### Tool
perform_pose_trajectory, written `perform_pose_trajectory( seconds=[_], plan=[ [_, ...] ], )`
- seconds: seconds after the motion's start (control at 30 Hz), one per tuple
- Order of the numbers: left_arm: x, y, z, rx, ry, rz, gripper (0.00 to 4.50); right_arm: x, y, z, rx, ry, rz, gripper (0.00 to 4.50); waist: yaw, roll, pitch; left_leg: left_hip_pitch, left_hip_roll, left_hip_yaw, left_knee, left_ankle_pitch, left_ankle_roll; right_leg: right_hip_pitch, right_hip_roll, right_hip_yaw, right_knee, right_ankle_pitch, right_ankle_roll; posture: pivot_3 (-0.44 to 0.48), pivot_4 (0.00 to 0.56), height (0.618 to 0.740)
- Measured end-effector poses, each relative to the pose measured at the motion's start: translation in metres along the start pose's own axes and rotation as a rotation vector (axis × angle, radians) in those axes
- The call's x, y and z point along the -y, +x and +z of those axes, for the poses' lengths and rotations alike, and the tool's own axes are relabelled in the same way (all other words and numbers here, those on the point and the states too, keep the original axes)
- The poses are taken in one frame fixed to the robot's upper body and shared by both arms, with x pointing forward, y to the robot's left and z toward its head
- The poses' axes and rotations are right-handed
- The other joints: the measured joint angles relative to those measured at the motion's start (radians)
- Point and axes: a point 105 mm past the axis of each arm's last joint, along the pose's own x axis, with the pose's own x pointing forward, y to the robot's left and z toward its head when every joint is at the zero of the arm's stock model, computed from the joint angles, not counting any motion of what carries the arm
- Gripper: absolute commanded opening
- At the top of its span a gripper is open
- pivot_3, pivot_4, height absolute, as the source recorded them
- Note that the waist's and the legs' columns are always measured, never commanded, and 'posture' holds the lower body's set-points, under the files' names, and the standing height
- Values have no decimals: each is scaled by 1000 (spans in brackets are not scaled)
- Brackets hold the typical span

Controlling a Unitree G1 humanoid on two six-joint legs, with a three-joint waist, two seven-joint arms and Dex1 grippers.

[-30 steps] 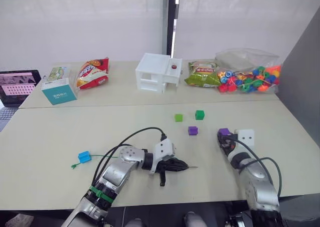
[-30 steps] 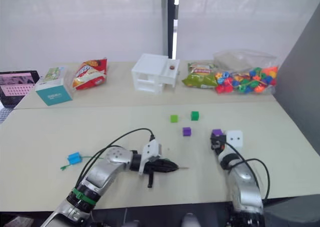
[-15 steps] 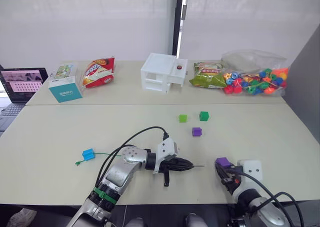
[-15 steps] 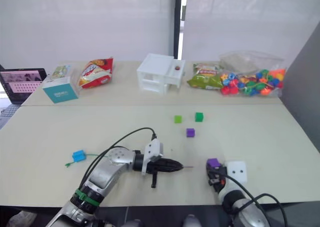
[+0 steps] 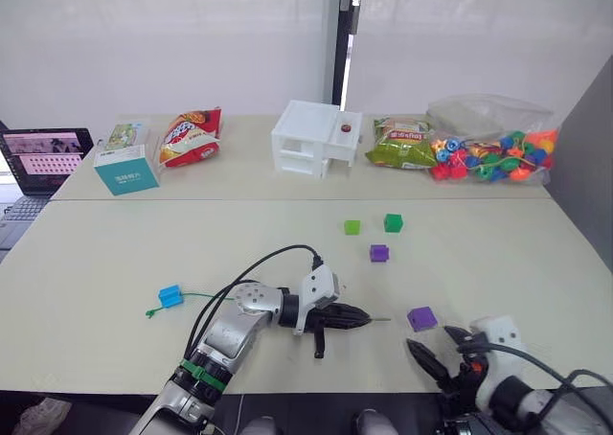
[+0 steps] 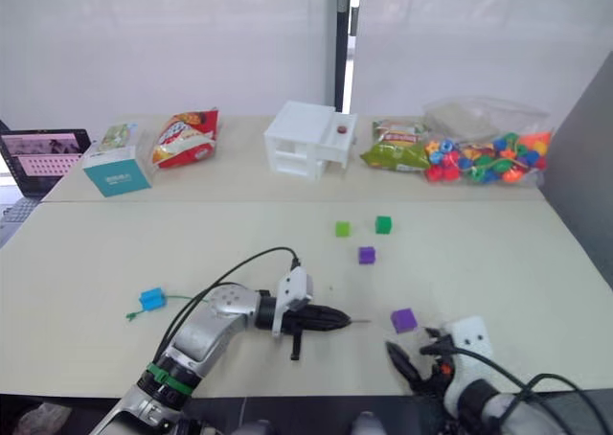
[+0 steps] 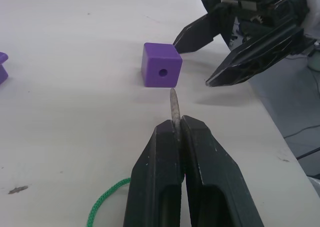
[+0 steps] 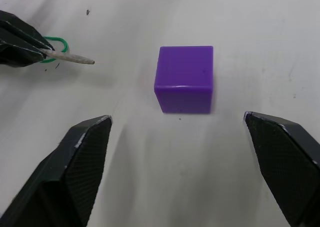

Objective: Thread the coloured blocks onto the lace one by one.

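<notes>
— We have the left gripper [image 7: 177, 129] low over the bench [image 5: 115, 253], its black fingers pressed together and pinching the stiff grey tip of the lace [image 7: 174, 107]. Where is the cube?

— Just ahead of that tip. The near purple block [image 7: 161, 65] sits flat on the bench, apart from the needle point, and the small round hole in its side faces the tip.

— And the right gripper [image 8: 180, 157]?

— We see it spread wide, the same purple block lying free on the bench just beyond its two black, grainy fingertips [image 8: 85, 142], touching neither.

— Texture on the lace?

— Green braided cord, looping behind the left gripper and running off toward the blue block [image 5: 170, 295] well to the left, where its far end [image 5: 153, 310] shows.

— The rest of the cubes?

— We count three farther back: the second purple block [image 5: 379, 253], the light green block [image 5: 351, 227] and the dark green block [image 5: 393, 222], all smooth plastic, close together and well apart from both grippers.
</notes>
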Motion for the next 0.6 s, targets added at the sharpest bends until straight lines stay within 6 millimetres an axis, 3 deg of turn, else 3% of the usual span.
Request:
perform_pose_trajectory(
  seconds=[0.1, 0.2, 0.4, 0.6],
  plan=[
    [0, 1, 0, 3, -1, 2, 0, 27, -15, 16, -93, -192, 50, 4480, -5, -3, 2, 5, 2, 1, 1, 1, 2, 11, 1, -1, -3, 1, 1, 0, 150, 740],
    [-1, 0, 0, 2, -2, 7, 0, 36, -14, 41, -102, -383, 143, 4480, -13, -3, 2, 10, 3, 2, -2, 1, 2, 19, 3, 0, -8, -3, 8, 0, 150, 740],
    [-2, -2, -2, 0, -7, 19, 0, 26, 11, 56, -158, -760, 392, 4480, -20, -4, 2, 11, 3, 2, 1, 1, 1, 16, 3, 0, -8, 2, 2, 0, 150, 740],
    [-4, -3, -1, -9, 4, 29, 0, 31, 37, 64, -205, -915, 511, 4480, -15, -4, 2, 9, 2, 2, 1, 1, 1, 14, 2, 1, -10, 2, 2, 0, 150, 740]
  ],
)
